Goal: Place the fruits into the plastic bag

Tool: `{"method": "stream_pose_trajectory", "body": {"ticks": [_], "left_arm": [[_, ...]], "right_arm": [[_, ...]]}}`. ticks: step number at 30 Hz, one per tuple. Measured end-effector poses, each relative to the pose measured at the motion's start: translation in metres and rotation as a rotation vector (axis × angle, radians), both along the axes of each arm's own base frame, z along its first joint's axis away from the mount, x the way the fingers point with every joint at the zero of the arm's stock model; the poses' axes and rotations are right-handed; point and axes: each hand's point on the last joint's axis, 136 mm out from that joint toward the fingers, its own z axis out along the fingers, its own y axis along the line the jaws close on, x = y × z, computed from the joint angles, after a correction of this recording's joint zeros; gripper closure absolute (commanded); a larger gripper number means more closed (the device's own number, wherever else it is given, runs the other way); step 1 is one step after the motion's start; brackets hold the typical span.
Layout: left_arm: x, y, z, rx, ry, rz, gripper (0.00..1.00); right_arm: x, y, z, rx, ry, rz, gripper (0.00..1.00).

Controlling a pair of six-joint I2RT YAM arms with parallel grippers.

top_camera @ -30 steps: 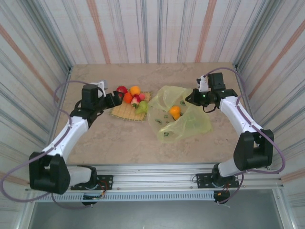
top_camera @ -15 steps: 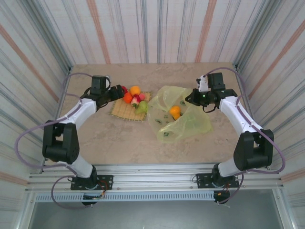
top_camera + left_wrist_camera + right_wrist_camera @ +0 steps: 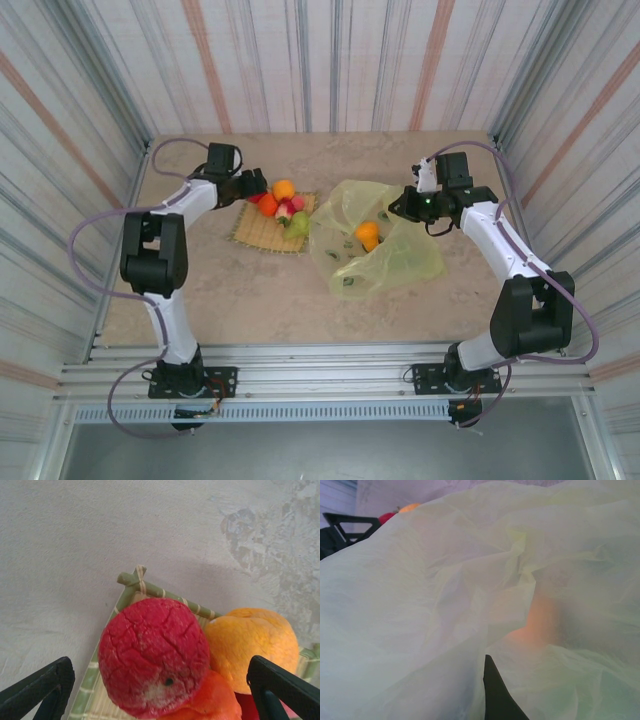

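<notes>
Over the far corner of the woven mat (image 3: pixel 131 581), left hand (image 3: pixel 256 186) gapes around a red fruit (image 3: pixel 152 660). Meanwhile right hand (image 3: pixel 401 207) clamps the plastic bag (image 3: pixel 392 266).

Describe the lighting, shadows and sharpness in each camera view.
Top external view: even, soft light, faint shadows on the table, all fairly sharp. Left wrist view: red fruit crisp, cracks showing; a soft shadow beyond the mat; left fingers dark, underlit. Right wrist view: plastic bag close and hazy, an orange fruit just a blurred glow through it.
</notes>
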Motion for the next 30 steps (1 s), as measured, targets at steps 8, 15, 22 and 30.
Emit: {"method": "stream_pose_trajectory", "body": {"ticks": [8,15,22,30], "left_arm": [[0.011,-0.002,-0.009,0.009,0.021,-0.013,0.10],[0.011,-0.002,-0.015,0.022,0.036,-0.026,0.16],[0.016,-0.003,-0.015,0.029,0.033,-0.034,0.22],[0.020,-0.004,-0.020,0.037,0.038,-0.043,0.23]], "right_arm": [[0.000,0.000,0.000,0.000,0.001,0.000,1.00],[0.000,0.000,0.000,0.000,0.001,0.000,1.00],[0.000,0.000,0.000,0.000,0.002,0.000,1.00],[0.000,0.000,0.000,0.000,0.000,0.000,1.00]]}}
